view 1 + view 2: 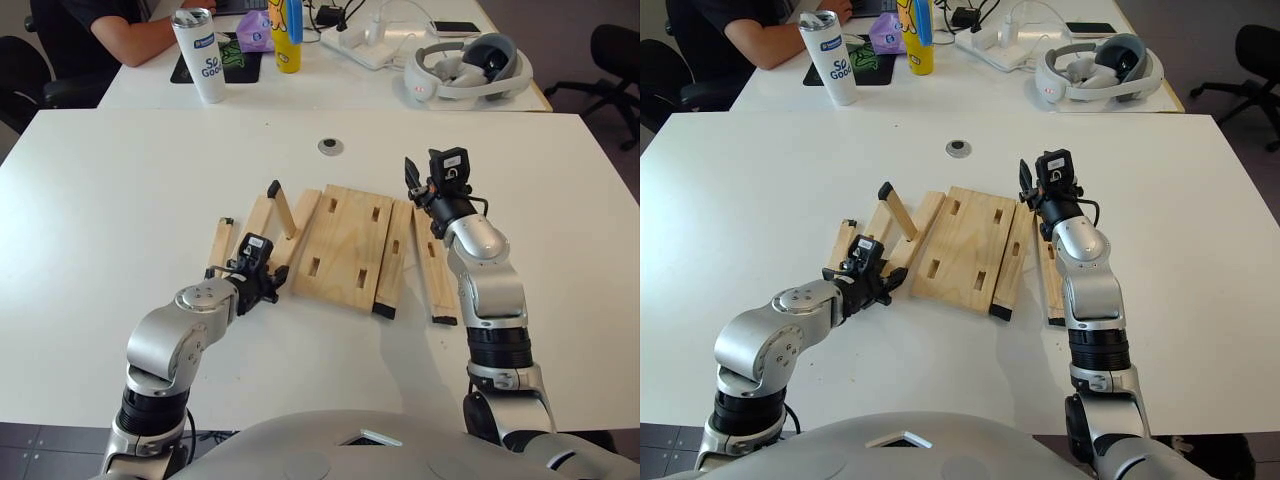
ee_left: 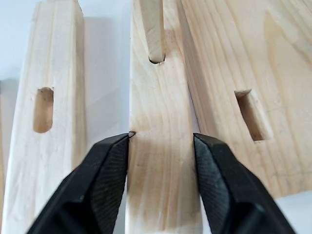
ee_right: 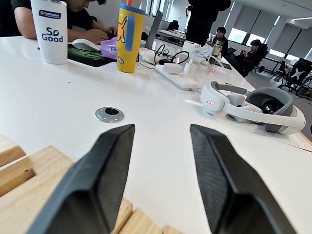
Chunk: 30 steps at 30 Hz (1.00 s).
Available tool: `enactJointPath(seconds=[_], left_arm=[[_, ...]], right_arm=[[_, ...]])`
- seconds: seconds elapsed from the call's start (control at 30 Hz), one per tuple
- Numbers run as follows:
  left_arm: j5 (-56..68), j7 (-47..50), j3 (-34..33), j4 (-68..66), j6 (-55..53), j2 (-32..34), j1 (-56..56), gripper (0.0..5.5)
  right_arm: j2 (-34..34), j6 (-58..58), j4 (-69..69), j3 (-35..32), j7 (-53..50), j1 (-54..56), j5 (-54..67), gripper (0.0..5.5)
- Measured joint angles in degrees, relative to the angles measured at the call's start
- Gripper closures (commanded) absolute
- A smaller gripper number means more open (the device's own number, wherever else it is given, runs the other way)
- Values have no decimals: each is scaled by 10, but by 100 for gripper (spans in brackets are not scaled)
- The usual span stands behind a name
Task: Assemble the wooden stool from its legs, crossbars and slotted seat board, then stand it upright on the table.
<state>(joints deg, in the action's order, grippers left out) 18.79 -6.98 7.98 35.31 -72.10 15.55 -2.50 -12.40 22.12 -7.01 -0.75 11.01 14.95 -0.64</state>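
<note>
The slotted seat board (image 1: 345, 245) lies flat mid-table. Wooden legs lie on both sides of it: three on its left (image 1: 262, 225) and two on its right (image 1: 436, 272). A crossbar (image 1: 283, 208) stands tilted in the slot of one left leg (image 2: 161, 161). My left gripper (image 1: 268, 282) is closed on that leg's near end, one finger on each side of it. A second slotted leg (image 2: 53, 122) lies beside it. My right gripper (image 1: 420, 172) is open and empty, raised over the far end of the right legs.
A round metal grommet (image 1: 331, 146) sits in the table beyond the parts. On the adjoining table behind stand a white tumbler (image 1: 200, 55), a yellow bottle (image 1: 287, 35) and a headset (image 1: 465, 70). Bare tabletop extends left, right and in front.
</note>
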Motion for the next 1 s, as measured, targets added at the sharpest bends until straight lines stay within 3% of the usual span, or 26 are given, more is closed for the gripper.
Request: enactJointPath(seconds=[0.2, 0.33, 0.67, 0.83, 1.0], left_arm=[[-7, -6, -34, -12, 79, -18, -66, 346], [13, -65, -73, -60, 160, -6, -157, 346], [119, -285, -155, -268, 251, 68, -333, 346], [176, -406, -163, -366, 246, 102, -370, 346], [222, -471, -179, -432, 226, 115, -405, 346]], right_arm=[[3, 0, 11, -1, 11, 9, 16, 340], [11, 14, 43, -31, 26, 35, 69, 340], [-23, 49, 120, -130, 194, 144, 286, 186], [-70, 167, 89, -153, 314, 153, 439, 108], [-87, 229, 77, -169, 336, 156, 514, 59]])
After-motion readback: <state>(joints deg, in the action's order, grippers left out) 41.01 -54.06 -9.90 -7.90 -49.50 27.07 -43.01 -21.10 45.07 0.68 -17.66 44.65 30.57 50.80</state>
